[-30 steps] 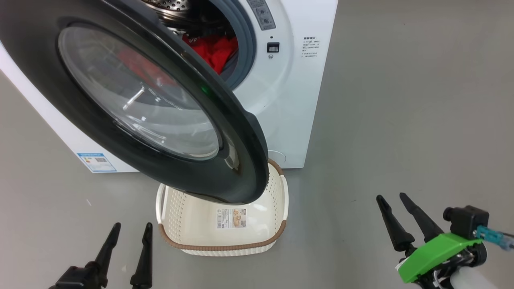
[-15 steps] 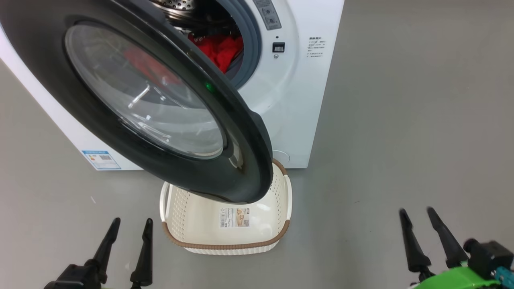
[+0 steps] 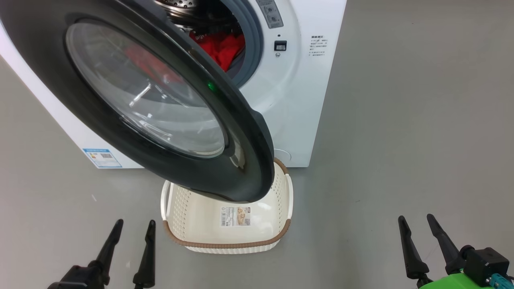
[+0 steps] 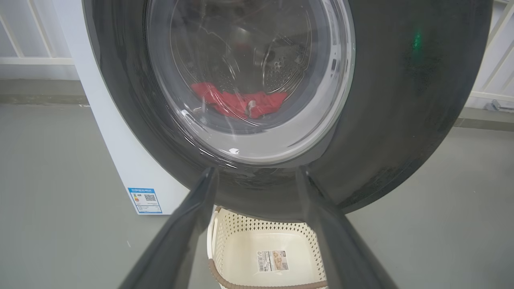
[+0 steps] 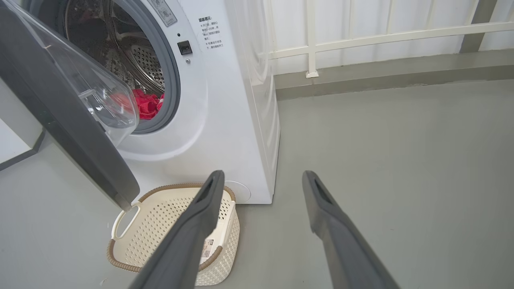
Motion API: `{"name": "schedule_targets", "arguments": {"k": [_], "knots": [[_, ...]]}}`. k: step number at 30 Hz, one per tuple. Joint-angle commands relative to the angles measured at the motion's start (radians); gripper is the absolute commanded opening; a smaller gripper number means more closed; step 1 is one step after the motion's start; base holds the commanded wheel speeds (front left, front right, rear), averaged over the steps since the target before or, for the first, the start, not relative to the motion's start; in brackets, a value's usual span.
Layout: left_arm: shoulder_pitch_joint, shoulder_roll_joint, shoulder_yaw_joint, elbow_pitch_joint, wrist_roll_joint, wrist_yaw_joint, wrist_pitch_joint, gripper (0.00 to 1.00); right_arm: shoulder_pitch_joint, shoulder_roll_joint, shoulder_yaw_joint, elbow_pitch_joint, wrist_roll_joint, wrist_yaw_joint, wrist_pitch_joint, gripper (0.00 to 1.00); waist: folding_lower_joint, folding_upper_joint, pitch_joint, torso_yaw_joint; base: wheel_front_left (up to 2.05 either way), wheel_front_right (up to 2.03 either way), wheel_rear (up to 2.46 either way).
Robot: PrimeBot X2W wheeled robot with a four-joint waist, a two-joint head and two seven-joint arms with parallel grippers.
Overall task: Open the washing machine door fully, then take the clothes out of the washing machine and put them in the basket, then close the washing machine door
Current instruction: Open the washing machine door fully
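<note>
Two grippers, both with fingers spread wide and nothing between them. The left gripper [image 3: 135, 222] sits low at the head view's lower left and the right gripper [image 3: 415, 218] at the lower right. Both hang over the grey floor [image 3: 401, 120] and touch nothing.

The washing machine door [image 3: 249, 140] is partly open, swung out at an angle, ahead of and above the left gripper. In the left wrist view its glass window lies straight past the fingertips, apart from them.

The basket [image 3: 225, 245] stands on the floor between the two grippers, nearer the left one, just to its right and a little ahead. The door's lower edge overhangs the far part of the basket. A paper label [image 3: 235, 216] lies on the basket's inner bottom.

The washing machine [image 3: 297, 100] is ahead of both grippers. It is ahead and to the left of the right one, well apart from it.

The clothes [image 3: 225, 46] are red and lie in the drum beyond the door. From the left gripper they show through the glass. In the right wrist view they sit up and left of the fingers, at the gasket's edge.

A blue label sticker [image 3: 101, 157] is on the washer's lower corner, ahead-left of the left gripper. A white railing [image 5: 381, 38] runs behind the washer, far past the right gripper.
</note>
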Motion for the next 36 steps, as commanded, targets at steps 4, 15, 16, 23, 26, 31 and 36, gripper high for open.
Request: {"name": "schedule_targets", "arguments": {"k": [4,15,16,23,26,31,36], "knots": [[-0.016,0.007,0.024,-0.020,0.008,-0.005,-0.009,1.00,-0.018,-0.007,0.016,-0.035,-0.021,0.005,-0.009,1.00,0.0000,0.0000,0.000,0.006,0.00,0.00,0.00],[-0.011,-0.005,0.014,-0.021,0.005,-0.005,-0.009,1.00,-0.143,-0.002,0.080,-0.079,0.104,0.005,-0.009,0.00,0.0000,0.0000,-0.010,0.022,0.00,0.00,0.00],[-0.011,-0.006,0.012,-0.021,0.005,-0.005,-0.009,1.00,-0.163,-0.001,0.089,-0.084,0.127,0.005,-0.009,0.00,0.0000,0.0000,-0.009,0.024,0.00,0.00,0.00],[-0.022,-0.010,-0.008,-0.021,0.001,-0.005,-0.009,1.00,-0.303,-0.008,0.156,-0.087,0.245,0.005,-0.009,0.00,0.0000,0.0000,0.004,0.047,0.00,0.00,0.00],[-0.030,-0.010,-0.015,-0.019,-0.005,-0.005,-0.009,1.00,-0.380,-0.018,0.202,-0.069,0.319,0.005,-0.009,0.00,0.0000,0.0000,0.013,0.061,0.00,0.00,0.00],[-0.044,-0.008,-0.033,-0.015,-0.012,-0.005,-0.009,1.00,-0.504,-0.067,0.323,0.002,0.481,0.005,-0.009,0.00,0.0000,0.0000,0.028,0.090,0.00,0.00,0.00],[-0.056,-0.009,-0.054,-0.013,-0.017,-0.005,-0.009,1.00,-0.615,-0.126,0.435,0.066,0.707,0.005,0.078,0.00,0.0000,0.0000,0.044,0.123,0.00,0.00,0.00]]}}
